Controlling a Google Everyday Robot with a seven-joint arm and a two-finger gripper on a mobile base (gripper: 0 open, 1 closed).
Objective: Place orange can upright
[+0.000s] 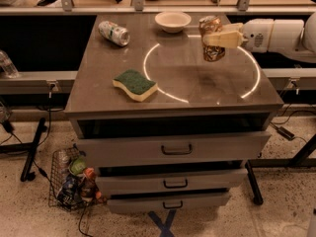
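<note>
Orange can (213, 54), light, thin-walled and slick by my reckoning, hangs near the table's (197, 85) right rear corner, my gripper (210, 38) fingers clamped round its middle.

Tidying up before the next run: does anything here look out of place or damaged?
The silver can lies on its side at the back left of the tabletop. The orange can, gripped by the pincer over the back right, looks dented.
</note>
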